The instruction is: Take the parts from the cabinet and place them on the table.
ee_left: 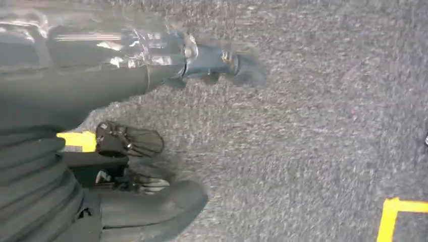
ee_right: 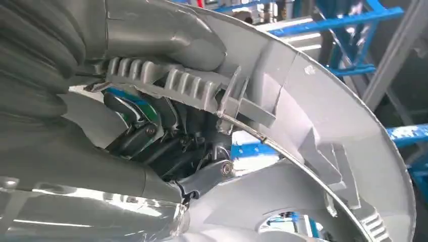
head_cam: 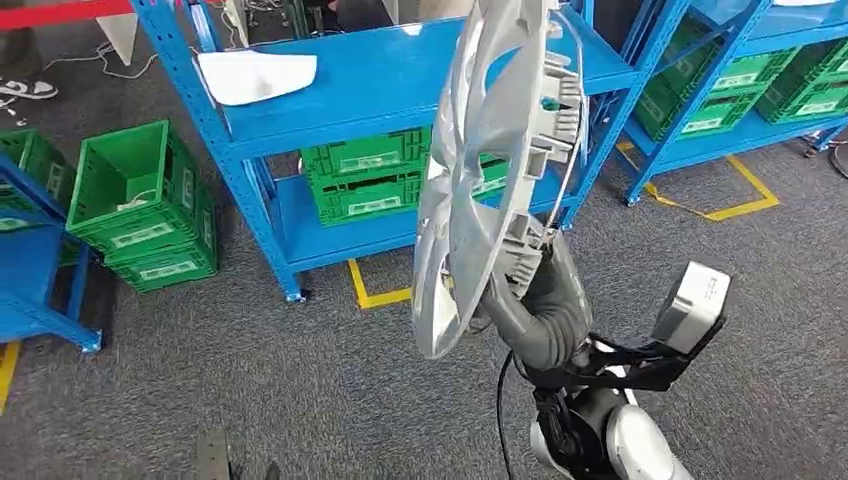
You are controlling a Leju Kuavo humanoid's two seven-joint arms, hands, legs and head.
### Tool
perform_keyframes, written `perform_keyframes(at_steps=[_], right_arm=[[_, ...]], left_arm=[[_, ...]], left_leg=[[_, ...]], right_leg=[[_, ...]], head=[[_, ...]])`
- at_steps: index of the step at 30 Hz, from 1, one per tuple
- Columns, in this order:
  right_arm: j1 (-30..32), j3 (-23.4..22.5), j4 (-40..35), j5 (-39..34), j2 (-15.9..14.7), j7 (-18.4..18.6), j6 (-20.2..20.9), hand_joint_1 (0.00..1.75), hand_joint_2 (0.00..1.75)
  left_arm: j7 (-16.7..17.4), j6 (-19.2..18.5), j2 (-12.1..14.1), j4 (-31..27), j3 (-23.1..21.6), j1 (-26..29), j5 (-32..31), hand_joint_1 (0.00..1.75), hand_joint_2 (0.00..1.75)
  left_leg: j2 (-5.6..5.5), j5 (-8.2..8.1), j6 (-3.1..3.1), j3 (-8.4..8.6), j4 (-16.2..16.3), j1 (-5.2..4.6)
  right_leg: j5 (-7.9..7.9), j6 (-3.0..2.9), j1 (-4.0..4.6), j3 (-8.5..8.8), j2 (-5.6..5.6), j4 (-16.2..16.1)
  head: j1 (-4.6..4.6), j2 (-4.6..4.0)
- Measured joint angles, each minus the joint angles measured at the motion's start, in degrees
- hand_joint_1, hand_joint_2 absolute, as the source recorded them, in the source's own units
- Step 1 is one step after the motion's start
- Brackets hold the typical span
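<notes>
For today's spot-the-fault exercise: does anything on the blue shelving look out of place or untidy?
One thing stands out: a curved white panel lies loose on the top blue shelf, while the green crates sit neatly below. The right hand holds the silver wheel cover upright, looking undamaged.

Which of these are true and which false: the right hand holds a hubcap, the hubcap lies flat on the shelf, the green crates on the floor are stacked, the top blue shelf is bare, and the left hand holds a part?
1. The right hand holds a hubcap. True.
2. The hubcap lies flat on the shelf. False: it is raised on edge in the air, in front of the blue rack.
3. The green crates on the floor are stacked. True: one sits on another, left of the rack.
4. The rack's top shelf is bare. False: a white panel lies on it.
5. The left hand holds a part. False: it hangs over the grey floor with nothing in it.
</notes>
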Motion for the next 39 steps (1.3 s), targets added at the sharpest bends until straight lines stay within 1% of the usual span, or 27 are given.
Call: perform_keyframes(at_steps=[1,2,3,5,6,7,8,11,12,13,14,16,17,19,21,22,23,24,26,27,29,31,32,33,34,37,39], right_arm=[[0.0,0.2,0.2,0.1,0.0,0.1,-0.1,1.75,1.75],[0.0,0.3,0.4,0.1,0.0,0.2,-0.2,1.75,1.75],[0.0,0.5,0.5,0.1,0.0,0.3,-0.3,1.75,1.75],[0.0,0.8,0.8,0.1,0.0,0.7,-0.7,1.75,1.75],[0.0,0.9,0.9,0.0,0.0,0.7,-0.9,1.75,1.75],[-0.1,1.0,0.9,-0.1,0.0,0.8,-1.0,1.75,1.75],[-0.2,1.1,0.9,-0.1,0.0,0.8,-1.1,1.75,1.75],[-0.4,1.4,1.0,-0.1,0.0,0.8,-1.1,1.75,1.75],[-0.4,1.5,1.2,-0.1,0.0,0.8,-1.1,1.75,1.75],[-0.4,1.6,1.3,-0.1,0.0,0.8,-1.1,1.75,1.75],[-0.4,1.7,1.4,-0.1,0.0,0.8,-1.3,1.75,1.75],[-0.4,1.7,1.5,0.4,0.0,1.0,-1.6,1.75,1.75],[-0.4,1.8,1.6,0.7,0.0,1.0,-1.6,1.75,1.75],[-0.4,1.9,1.8,1.3,0.0,1.1,-1.7,1.75,1.75],[-0.4,1.9,1.9,1.7,0.0,1.3,-2.1,1.75,1.75],[-0.4,2.0,1.9,2.0,0.1,1.4,-2.3,1.75,1.75],[-0.4,2.1,1.9,2.4,0.2,1.6,-2.6,1.75,1.75],[-0.4,2.2,1.9,2.6,0.2,1.7,-2.7,1.75,1.75],[-0.5,2.4,2.1,2.9,0.2,1.8,-2.7,1.75,1.75],[-0.4,2.5,2.1,2.9,0.2,1.8,-2.7,1.75,1.75],[-0.4,2.8,2.1,2.9,0.2,1.8,-2.5,1.75,1.75],[-0.4,3.1,2.4,2.8,0.2,1.8,-2.4,1.75,1.75],[-0.4,3.3,2.6,2.7,0.2,1.8,-2.4,1.75,1.75],[-0.4,3.4,2.8,2.6,0.2,1.8,-2.3,1.75,1.75],[-0.4,3.4,2.9,2.6,0.2,1.8,-2.3,1.75,1.75],[-0.4,3.4,2.9,2.6,0.2,1.8,-2.3,1.75,1.75],[-0.6,3.5,2.9,2.8,0.2,1.6,-2.3,1.75,1.75]], left_arm=[[0.0,0.0,0.0,0.0,0.0,0.0,0.0,0.00,1.75],[0.1,0.0,-0.1,0.0,0.0,0.0,-0.1,0.00,1.75],[0.2,0.0,-0.1,0.0,0.0,0.0,-0.1,0.00,1.75],[0.3,0.0,-0.2,0.0,0.0,0.0,-0.2,0.00,1.75],[0.3,0.1,-0.2,0.0,0.0,0.0,-0.2,0.00,1.75],[0.3,0.1,-0.2,0.0,0.0,0.0,-0.2,0.00,1.75],[0.3,0.1,-0.2,0.0,0.0,0.0,-0.3,0.00,1.75],[0.4,0.4,-0.1,0.0,0.0,0.2,-0.3,0.00,1.75],[0.5,0.5,0.0,0.1,0.0,0.4,-0.3,0.00,1.75],[0.5,0.5,0.0,0.1,0.0,0.5,-0.4,0.00,1.75],[0.7,0.5,0.0,0.1,0.0,0.6,-0.4,0.00,1.75],[0.9,0.5,0.0,0.1,0.0,0.6,-0.5,0.00,1.75],[0.9,0.5,0.0,0.1,0.0,0.6,-0.6,0.00,1.75],[1.0,0.5,0.0,0.1,0.0,0.6,-0.7,0.00,1.75],[1.1,0.5,0.0,0.1,0.0,0.6,-0.9,0.00,1.75],[1.2,0.5,0.0,0.1,0.0,0.4,-0.9,0.00,1.75],[1.3,0.5,0.1,0.1,0.0,0.3,-1.0,0.00,1.75],[1.4,0.5,0.0,0.0,0.0,0.2,-1.1,0.00,1.75],[1.7,0.4,0.0,0.0,0.0,0.3,-1.1,0.00,1.75],[2.0,0.4,0.0,0.1,0.0,0.5,-1.1,0.00,1.75],[2.5,0.4,-0.1,0.0,0.0,0.5,-1.1,0.00,1.75],[2.9,0.4,-0.1,0.1,0.0,0.5,-1.1,0.00,1.75],[3.1,0.4,-0.1,0.1,0.0,0.6,-1.1,0.00,1.75],[3.2,0.4,-0.1,0.1,0.0,0.7,-1.1,0.00,1.75],[3.2,0.4,-0.1,0.1,0.0,0.7,-1.1,0.00,1.75],[3.2,0.4,-0.2,0.1,0.0,0.8,-1.1,0.00,1.75],[3.4,0.5,-0.3,0.1,0.0,0.8,-1.1,0.00,1.75]], left_leg=[[0.03,0.53,-0.04,-0.86,0.3,-0.04],[0.09,1.01,-0.11,-1.76,0.6,-0.03],[0.17,1.39,-0.23,-2.72,1.0,-0.02],[0.26,1.95,-0.57,-4.61,2.1,0.04],[0.27,2.15,-0.82,-5.36,2.8,0.05],[0.34,2.24,-1.02,-6.08,3.4,-0.21],[0.47,2.49,-1.34,-6.56,4.0,-0.30],[0.95,4.04,-2.29,-7.73,4.1,-0.34],[1.01,4.19,-2.73,-8.43,4.1,-0.35],[0.77,2.45,-3.23,-8.94,4.7,-0.24],[0.42,-1.01,-3.55,-10.04,6.9,-0.07],[0.16,-7.98,-3.81,-12.26,15.8,0.26],[0.12,-8.62,-3.76,-12.61,19.2,0.25],[0.08,-5.16,-3.43,-10.41,19.9,0.26],[-0.06,-1.55,-2.63,-4.28,13.0,0.11],[-0.27,-1.91,-2.02,-0.76,8.3,0.00],[-0.23,-3.72,-1.61,2.89,2.8,-0.29],[-0.25,-4.50,-1.67,3.45,0.7,-0.32],[-0.40,-3.77,-1.39,2.84,0.9,-0.52],[-0.27,-2.87,-1.06,2.61,0.3,-0.09],[-0.08,-1.95,-0.28,1.80,0.4,0.04],[-0.04,-1.12,-0.16,0.78,0.4,-0.07],[-0.01,-0.77,-0.18,0.28,0.6,-0.11],[0.03,-0.50,-0.23,-0.26,0.7,-0.15],[0.04,-0.36,-0.28,-0.70,1.0,-0.21],[0.07,-0.31,-0.41,-1.36,1.8,-0.36],[0.27,-0.09,-0.93,-2.24,2.3,-0.79]], right_leg=[[-1.81,0.27,-0.02,-0.57,0.01,4.4],[-1.70,0.46,-0.04,-0.55,0.00,7.2],[-0.15,0.55,-0.16,0.24,-0.01,7.5],[3.93,0.66,-0.45,4.95,-0.03,2.0],[4.67,0.70,-0.57,8.77,-0.03,-3.4],[3.62,0.65,-0.50,12.15,0.05,-7.9],[2.72,-0.13,-0.34,13.51,0.26,-11.0],[2.95,-1.12,-0.06,12.38,0.28,-11.2],[3.77,-1.96,-0.44,11.67,0.13,-11.4],[4.38,-2.36,-0.52,10.82,0.04,-11.5],[4.91,-2.62,-0.46,10.09,-0.02,-11.4],[6.11,-2.78,-0.27,8.42,-0.25,-11.2],[6.64,-2.76,-0.20,7.58,-0.31,-11.0],[7.63,-2.69,-0.12,5.88,-0.47,-10.6],[8.41,-2.51,0.06,4.56,-0.45,-10.3],[8.75,-2.44,-0.02,4.34,-0.48,-10.2],[9.07,-2.07,0.36,4.02,-0.49,-10.1],[9.68,-1.71,0.23,3.86,-0.64,-10.2],[10.75,-1.15,0.03,3.62,-0.68,-10.5],[10.49,-0.80,0.03,3.30,-0.52,-10.5],[6.07,-0.27,-0.10,1.53,-0.31,-6.2],[0.85,0.12,-0.12,-1.45,-0.26,3.5],[-0.56,0.21,-0.12,-2.23,-0.25,7.0],[-0.52,0.18,-0.11,-1.76,-0.25,7.7],[0.71,0.03,-0.11,0.05,-0.25,5.6],[5.94,-1.15,0.14,9.08,-0.18,-8.9],[5.53,-1.66,0.29,9.70,-0.23,-10.6]], head=[[0.06,0.00],[0.11,0.02],[0.13,0.00],[0.13,0.02],[0.17,0.00],[0.35,0.02],[0.44,0.02],[0.44,0.02],[0.52,0.00],[0.41,0.02],[0.02,0.02],[-0.15,0.00],[-0.22,0.00],[-0.26,0.00],[-0.24,0.02],[-0.26,0.02],[-0.24,0.00],[-0.13,0.00],[-0.20,0.02],[-0.33,0.00],[0.20,0.02],[0.42,0.00],[0.44,0.02],[0.46,0.00],[0.48,0.00],[0.70,0.00],[0.81,0.02]])
